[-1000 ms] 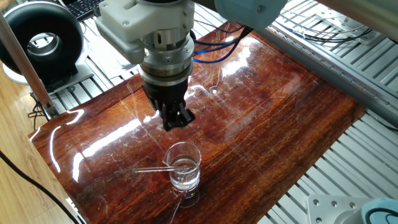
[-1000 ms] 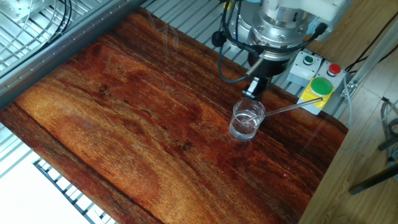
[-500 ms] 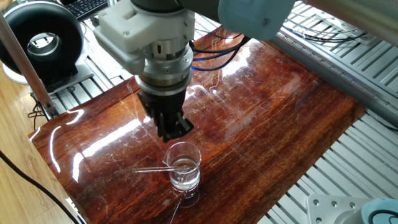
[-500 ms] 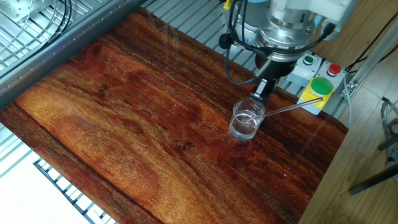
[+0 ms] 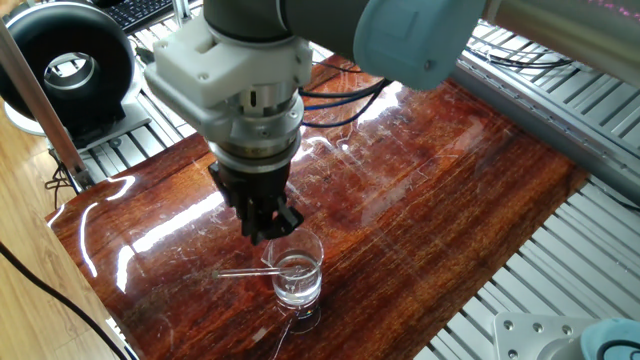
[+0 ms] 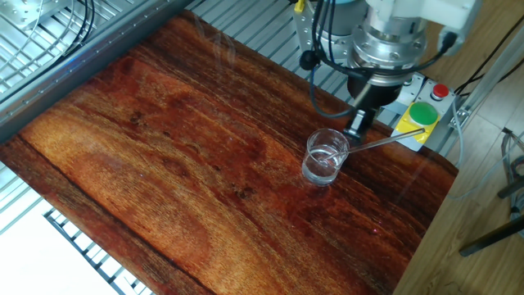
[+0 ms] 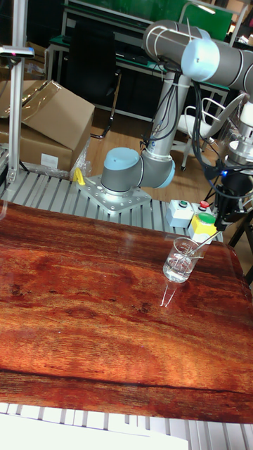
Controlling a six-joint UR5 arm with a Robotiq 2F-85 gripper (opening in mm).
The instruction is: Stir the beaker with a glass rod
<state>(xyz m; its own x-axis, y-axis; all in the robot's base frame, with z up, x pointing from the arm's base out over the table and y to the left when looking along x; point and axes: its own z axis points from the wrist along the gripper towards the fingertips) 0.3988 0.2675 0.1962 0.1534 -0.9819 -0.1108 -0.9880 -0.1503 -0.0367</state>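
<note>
The beaker stands near the front edge of the wooden table, clear liquid in it. The glass rod leans in it, its free end sticking out over the rim to the left. In the other fixed view the beaker has the glass rod pointing right toward the button box. My gripper hangs well above the rod's outer part, beside the beaker's rim, and holds nothing. Its dark fingers sit close together and no gap shows. The tall view shows the gripper above the rod and the beaker.
A button box with green and red buttons sits just past the table edge beside the beaker. A black round device stands at the back left. Cables hang from the arm. Grey slotted rails surround the wooden table.
The gripper has moved away from the table's middle, from behind the beaker to over the rod's free end. Beaker and rod have not moved.
</note>
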